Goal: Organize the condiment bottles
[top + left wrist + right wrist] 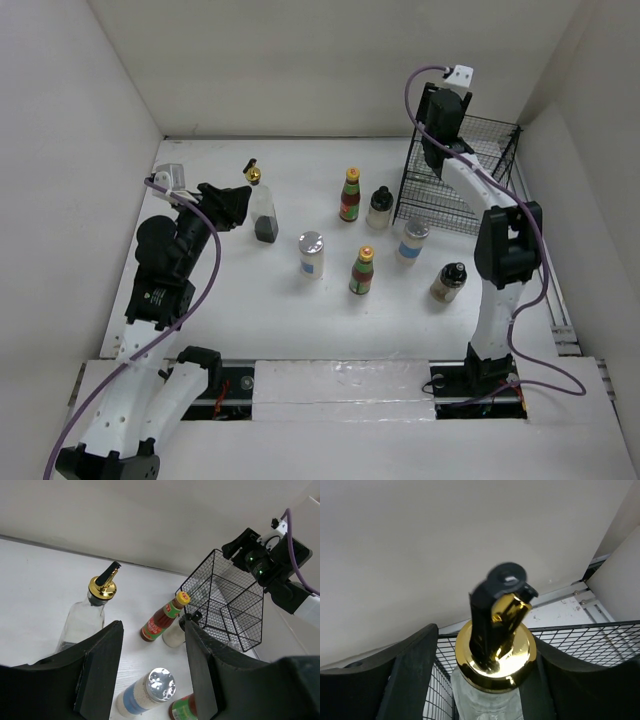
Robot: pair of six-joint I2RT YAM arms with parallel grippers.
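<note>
Labels: nothing legible. The far sauce bottle (350,195) and near sauce bottle (362,271) carry red/green labels, print too small. The silver-lidded jar (150,692) shows a blue band in the left wrist and top views.

My left gripper (154,630) has its fingers spread and empty, just left of the gold-spouted bottle (262,208).

My right gripper (440,130) is over the wire basket (460,190), far right. Only the right wrist view shows a second gold-spouted bottle (495,650) between those fingers (415,680). The fingers are open, so I'm not pinching it.

Clear glass bottle (485,705), glossy gold metal spout (496,652), black wire basket (600,640), matt white table (230,290).
</note>
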